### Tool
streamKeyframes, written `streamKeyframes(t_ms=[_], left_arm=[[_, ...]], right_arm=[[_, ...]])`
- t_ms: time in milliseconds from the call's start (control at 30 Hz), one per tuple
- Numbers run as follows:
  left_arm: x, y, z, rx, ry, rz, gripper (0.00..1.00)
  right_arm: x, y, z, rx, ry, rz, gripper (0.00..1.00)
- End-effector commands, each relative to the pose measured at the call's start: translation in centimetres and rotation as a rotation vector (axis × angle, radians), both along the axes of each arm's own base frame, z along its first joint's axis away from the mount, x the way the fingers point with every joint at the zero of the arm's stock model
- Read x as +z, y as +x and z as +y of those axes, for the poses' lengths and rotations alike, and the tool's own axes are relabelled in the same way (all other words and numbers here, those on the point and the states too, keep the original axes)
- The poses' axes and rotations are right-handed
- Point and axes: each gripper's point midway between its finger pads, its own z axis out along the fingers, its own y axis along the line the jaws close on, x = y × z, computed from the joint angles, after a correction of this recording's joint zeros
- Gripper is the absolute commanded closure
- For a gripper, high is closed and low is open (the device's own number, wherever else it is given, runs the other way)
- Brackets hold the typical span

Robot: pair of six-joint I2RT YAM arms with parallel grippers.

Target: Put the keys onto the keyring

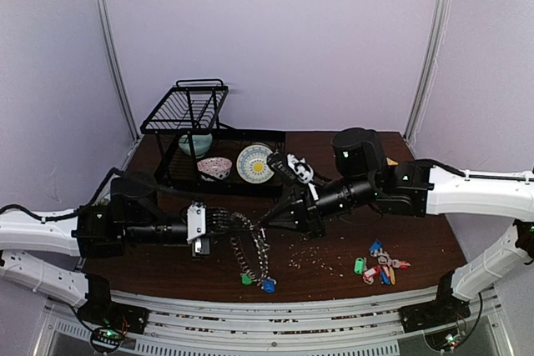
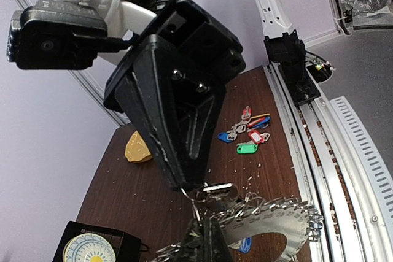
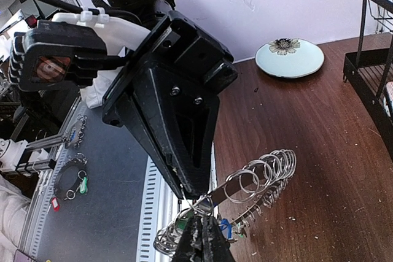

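— Where is the keyring (image 1: 254,248)?
— Off the counter (image 1: 334,239), hanging on edge near the centre, toward 6 o'clock. A blue tag (image 1: 269,285) and a green tag (image 1: 247,278) dangle at its bottom. The left end effector (image 1: 232,221) is clamped tight on its rim.
— And the right end effector (image 1: 269,221)?
— Closed as well, tips pinching the keys (image 2: 218,188), small silver pieces at the rim's 12 o'clock. A tagged key bunch (image 1: 380,266) lies at 4 o'clock on the counter.

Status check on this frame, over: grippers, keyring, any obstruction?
Both shut: left gripper and right gripper, tips meeting at the keyring rim. Silver key at the tips; holder unclear. Tagged key bunch lies apart, right.
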Motion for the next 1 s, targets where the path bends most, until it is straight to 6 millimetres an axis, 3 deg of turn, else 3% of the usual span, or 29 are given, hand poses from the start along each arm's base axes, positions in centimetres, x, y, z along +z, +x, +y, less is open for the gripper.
streamKeyframes(t_ms=[0,467,967], left_arm=[[6.5,-2.3,0.4,-0.091,-0.223,-0.117,1.0],[6.8,-2.1,0.6,-0.07,-0.23,-0.126,1.0],[7.3,-1.5,0.9,-0.029,-0.263,-0.125,1.0]], right_arm=[[-3.3,2.3,-0.9,-0.088,-0.135,0.045,1.0],[-4.0,2.7,-1.4,-0.114,-0.17,0.042,1.0],[-3.8,3.5,0.5,-0.125,-0.123,0.093,1.0]])
